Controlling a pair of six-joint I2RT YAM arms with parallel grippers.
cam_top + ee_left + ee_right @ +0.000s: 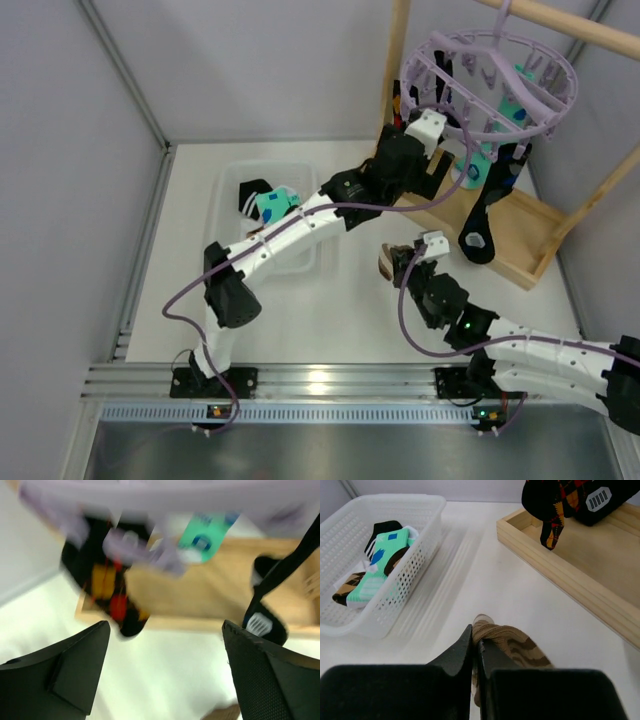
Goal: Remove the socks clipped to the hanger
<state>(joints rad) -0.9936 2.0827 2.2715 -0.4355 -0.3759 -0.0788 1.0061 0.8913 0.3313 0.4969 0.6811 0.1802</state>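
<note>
The lavender hanger [500,80] hangs from the wooden frame at the back right, blurred at the top of the left wrist view [150,495]. Clipped to it are a black sock with red-yellow diamonds [107,590], a teal sock [205,535] and a dark sock [270,605], also seen from above [485,215]. My left gripper [165,645] is open and empty, just below and in front of these socks. My right gripper [476,640] is shut on a brown-white striped sock [520,642], low over the table; it also shows in the top view [395,262].
A white basket [420,510] to the left holds several socks [375,565], teal and black among them. The wooden tray base [570,570] of the frame lies under the hanger. Wooden posts [398,60] rise beside the left arm. Grey walls enclose the table.
</note>
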